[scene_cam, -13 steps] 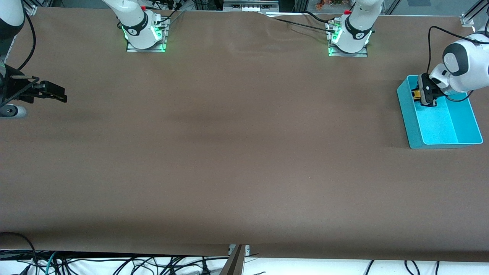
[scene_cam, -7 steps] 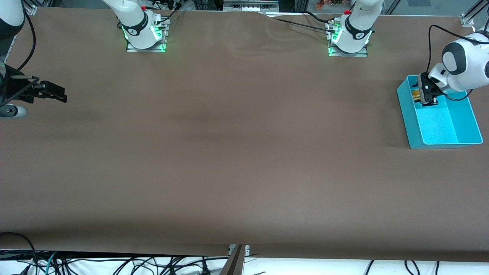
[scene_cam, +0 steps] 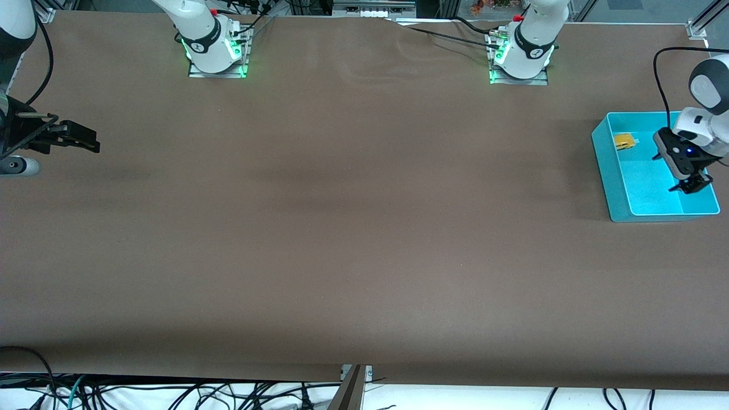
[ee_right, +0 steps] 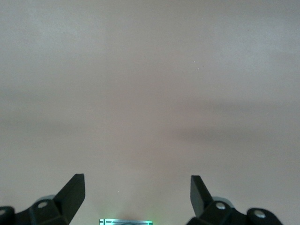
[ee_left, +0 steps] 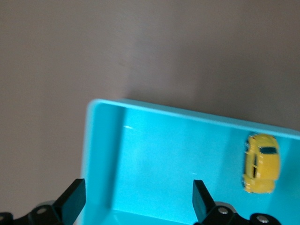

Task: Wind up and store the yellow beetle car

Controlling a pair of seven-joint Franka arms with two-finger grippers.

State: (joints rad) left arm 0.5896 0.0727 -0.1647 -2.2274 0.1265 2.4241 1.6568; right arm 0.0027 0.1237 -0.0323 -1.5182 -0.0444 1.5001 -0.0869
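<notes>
The yellow beetle car [scene_cam: 624, 141] lay in the teal bin [scene_cam: 612, 171], away from the left gripper [scene_cam: 692, 185] whose jaws were spread wide and empty, while the right gripper [scene_cam: 80, 139] waited, jaws spread too.

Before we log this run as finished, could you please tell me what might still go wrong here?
The yellow beetle car lies loose in the teal bin; if wound, it may roll into a wall. The open left gripper hangs low over the bin and could clip its rim. The open right gripper waits at the table's right-arm end.
</notes>
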